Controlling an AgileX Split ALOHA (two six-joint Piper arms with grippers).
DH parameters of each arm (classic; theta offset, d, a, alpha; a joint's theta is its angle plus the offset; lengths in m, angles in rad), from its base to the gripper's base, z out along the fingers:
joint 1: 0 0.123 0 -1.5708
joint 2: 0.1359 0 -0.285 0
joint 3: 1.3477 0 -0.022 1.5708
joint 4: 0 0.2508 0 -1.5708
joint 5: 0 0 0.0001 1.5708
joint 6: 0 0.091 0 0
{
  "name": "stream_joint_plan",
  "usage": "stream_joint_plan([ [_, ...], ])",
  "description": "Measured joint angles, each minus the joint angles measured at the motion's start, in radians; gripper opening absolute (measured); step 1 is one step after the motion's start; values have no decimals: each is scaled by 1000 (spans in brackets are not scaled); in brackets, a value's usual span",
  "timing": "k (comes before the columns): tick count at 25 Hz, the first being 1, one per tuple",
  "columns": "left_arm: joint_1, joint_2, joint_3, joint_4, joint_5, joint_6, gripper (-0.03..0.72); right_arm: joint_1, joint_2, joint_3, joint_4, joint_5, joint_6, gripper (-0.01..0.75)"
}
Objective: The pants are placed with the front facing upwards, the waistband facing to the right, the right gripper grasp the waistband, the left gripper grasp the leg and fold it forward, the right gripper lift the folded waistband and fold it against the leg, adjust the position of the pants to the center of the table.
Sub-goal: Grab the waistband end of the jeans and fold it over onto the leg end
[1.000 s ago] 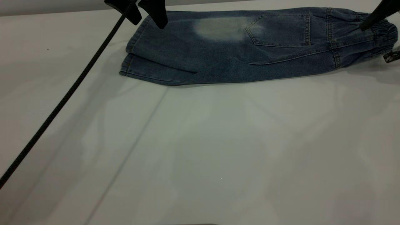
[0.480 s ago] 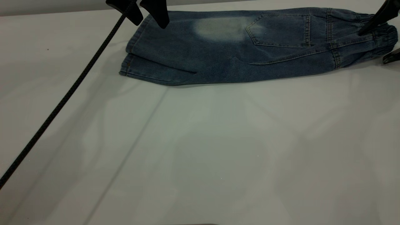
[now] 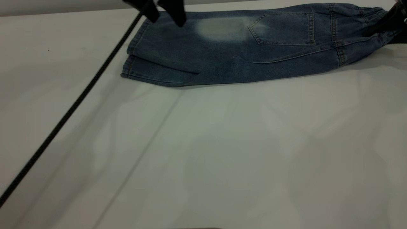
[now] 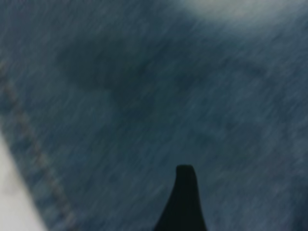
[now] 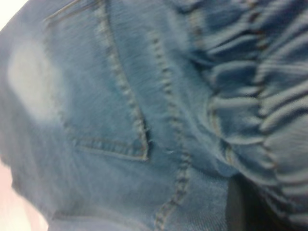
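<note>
The waistband (image 3: 370, 14) is gripped and raised by the right gripper (image 3: 392, 20) for folding — the left gripper (image 3: 165, 11), jaws open, is held over the leg of the pants (image 3: 229, 51).

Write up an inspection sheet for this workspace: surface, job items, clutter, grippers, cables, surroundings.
Surface: the table, white, smooth, with faint shadows.
Job's things: the pants lie folded lengthwise at the far side, leg hems toward the left arm; the waistband is raised off the table.
Clutter: nothing seen.
Grippers: the left gripper hangs open above the leg end, touching nothing; the right gripper is shut on the waistband, partly out of view.
Cables: a braided black cable runs diagonally from the left gripper across the table.
Surroundings: a grey strip behind the table's far edge.
</note>
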Motion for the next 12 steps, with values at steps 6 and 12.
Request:
stream_joint_plan([
  [6,-66,27,-4,0,-174,21,577,81,-75,-1,-1,25,-41,82],
  [12,-144,124,-4,-1,-336,76,577,167,-129,-2,-15,42,-46,82],
])
